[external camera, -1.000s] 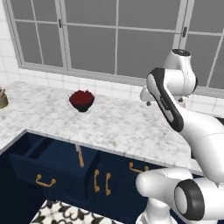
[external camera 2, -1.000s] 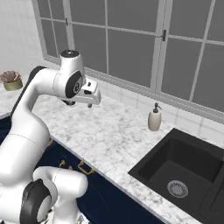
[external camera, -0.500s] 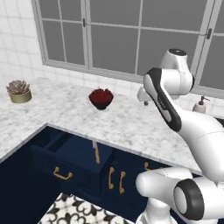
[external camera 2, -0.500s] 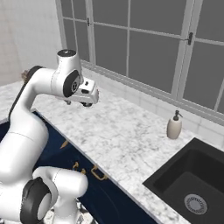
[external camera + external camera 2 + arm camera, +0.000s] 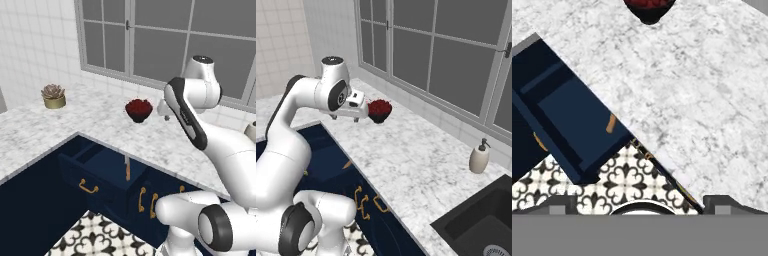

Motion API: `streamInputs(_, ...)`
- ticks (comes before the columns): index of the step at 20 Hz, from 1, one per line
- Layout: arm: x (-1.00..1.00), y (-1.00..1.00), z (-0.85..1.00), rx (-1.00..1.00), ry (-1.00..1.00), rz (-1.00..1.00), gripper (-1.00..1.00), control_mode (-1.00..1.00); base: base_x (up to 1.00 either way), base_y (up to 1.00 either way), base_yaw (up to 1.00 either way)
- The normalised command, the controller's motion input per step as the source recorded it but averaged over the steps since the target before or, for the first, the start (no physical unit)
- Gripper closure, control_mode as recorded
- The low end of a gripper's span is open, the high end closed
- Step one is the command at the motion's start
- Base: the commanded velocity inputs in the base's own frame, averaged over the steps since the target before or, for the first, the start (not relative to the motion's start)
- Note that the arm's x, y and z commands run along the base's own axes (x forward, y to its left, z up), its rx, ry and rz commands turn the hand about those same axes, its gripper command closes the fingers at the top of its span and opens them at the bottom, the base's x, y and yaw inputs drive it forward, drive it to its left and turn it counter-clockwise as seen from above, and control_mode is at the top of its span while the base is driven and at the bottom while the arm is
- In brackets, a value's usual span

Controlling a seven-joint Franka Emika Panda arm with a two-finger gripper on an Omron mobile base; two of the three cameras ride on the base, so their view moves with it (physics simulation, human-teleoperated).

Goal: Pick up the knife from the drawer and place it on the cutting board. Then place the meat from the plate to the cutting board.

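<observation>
Speckled grey-white marble counter (image 5: 100, 120) under one grid-paned window, bearing one dark round bowl of red berries (image 5: 138, 109) and one small potted succulent (image 5: 53, 96) toward ten o'clock. Below, one navy box drawer (image 5: 102, 170) pulled open, brass handle curved, with one knife (image 5: 127, 168) at its five o'clock corner, wooden handle showing. Gripper (image 5: 358, 118) spread wide, holding nothing, beside the bowl.

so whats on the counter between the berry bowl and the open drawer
Nothing: bare marble counter runs from the berry bowl to the drawer, seen in the left base view.
</observation>
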Motion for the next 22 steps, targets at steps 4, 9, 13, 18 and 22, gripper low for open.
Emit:
streamInputs(4, 0.38, 0.91, -1.0, -0.37, 0.68, 0.04, -1.0, -1.0, 0.0, 0.0, 0.0)
streamInputs(9, 0.56, 1.0, -1.0, -0.06, 0.48, 0.08, -1.0, -1.0, 0.0, 0.0, 0.0)
streamInputs(13, 0.29, 0.86, -0.99, -0.04, 0.21, 0.0, -1.0, -1.0, 0.0, 0.0, 0.0)
streamInputs(18, -0.02, 0.64, -0.8, 0.0, 0.02, 0.0, -1.0, -1.0, 0.0, 0.0, 0.0)
streamInputs(22, -0.01, 0.27, -0.92, 0.01, 0.0, 0.0, -1.0, -1.0, 0.0, 0.0, 0.0)
